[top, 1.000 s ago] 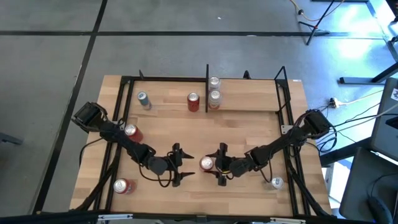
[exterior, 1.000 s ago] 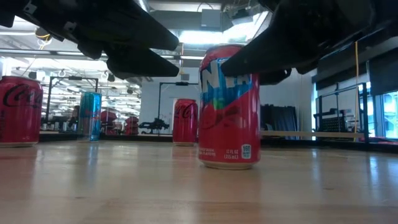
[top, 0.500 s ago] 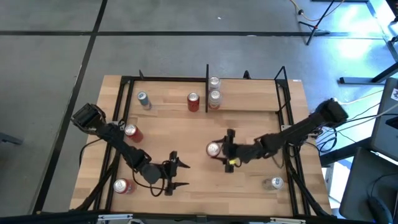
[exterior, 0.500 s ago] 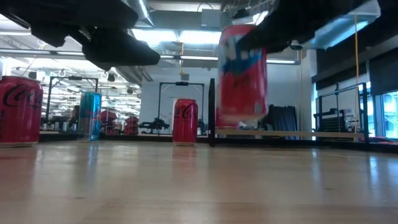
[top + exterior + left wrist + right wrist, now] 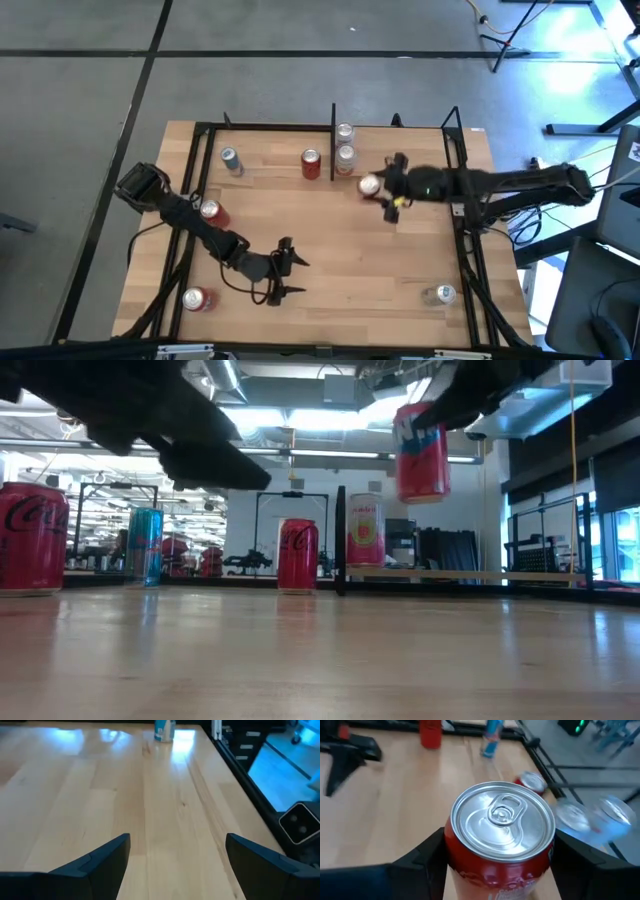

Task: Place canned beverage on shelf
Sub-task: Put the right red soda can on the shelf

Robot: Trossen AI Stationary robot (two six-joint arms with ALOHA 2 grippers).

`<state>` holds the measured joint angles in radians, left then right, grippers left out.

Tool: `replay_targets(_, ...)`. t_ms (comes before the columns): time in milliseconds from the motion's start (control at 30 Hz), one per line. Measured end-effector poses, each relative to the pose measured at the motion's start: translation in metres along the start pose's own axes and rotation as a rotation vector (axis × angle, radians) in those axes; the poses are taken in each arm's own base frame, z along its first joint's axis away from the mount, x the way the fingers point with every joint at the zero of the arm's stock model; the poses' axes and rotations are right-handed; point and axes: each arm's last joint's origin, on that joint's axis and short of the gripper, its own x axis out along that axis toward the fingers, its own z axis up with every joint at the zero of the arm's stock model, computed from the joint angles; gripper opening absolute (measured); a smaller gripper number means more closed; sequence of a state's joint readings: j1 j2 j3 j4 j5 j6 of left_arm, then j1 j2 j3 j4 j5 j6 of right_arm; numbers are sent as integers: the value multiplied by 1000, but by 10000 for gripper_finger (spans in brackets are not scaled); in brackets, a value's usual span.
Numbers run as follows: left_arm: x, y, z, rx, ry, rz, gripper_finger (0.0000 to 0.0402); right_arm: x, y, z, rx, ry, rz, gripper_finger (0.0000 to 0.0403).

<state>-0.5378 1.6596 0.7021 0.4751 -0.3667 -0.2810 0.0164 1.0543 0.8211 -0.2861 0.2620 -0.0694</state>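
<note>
My right gripper (image 5: 380, 188) is shut on a red can (image 5: 367, 186), held in the air just right of the shelf's black divider plate (image 5: 333, 140). The can also shows high in the low view (image 5: 422, 452). The shelf (image 5: 270, 175) runs along the table's far edge. On its wood floor stand two cans (image 5: 345, 155) right of the divider; a blue can and a red can stand on the table left of it. My left gripper (image 5: 285, 270) is open and empty, over the table's near middle. My right gripper pinches the red can's side wall (image 5: 451, 851) between its two fingers (image 5: 422, 860), just below the rim. The fingers come level from the table's right side. The can is lifted clear of the table, about upright, with its top (image 5: 504, 820) up.
Other loose cans lie outside the shelf: two red ones at the left (image 5: 210, 212) (image 5: 198, 298) and a silver one at the near right (image 5: 443, 294). Black metal frame rails (image 5: 462, 190) run along the table's left and right sides. Bare wood lies between the arms.
My right gripper has lifted the red can off the table's near middle and carried it up and toward the far edge, to beside the shelf's divider. The can has stayed about upright in the hold.
</note>
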Motion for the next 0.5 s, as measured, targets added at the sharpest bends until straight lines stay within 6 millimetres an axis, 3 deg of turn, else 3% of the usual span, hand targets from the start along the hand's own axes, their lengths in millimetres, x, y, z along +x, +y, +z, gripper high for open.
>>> replay_targets(500, 9, 34, 6, 88, 87, -115, 315, 7, -126, -26, 81, -45, 16, 249)
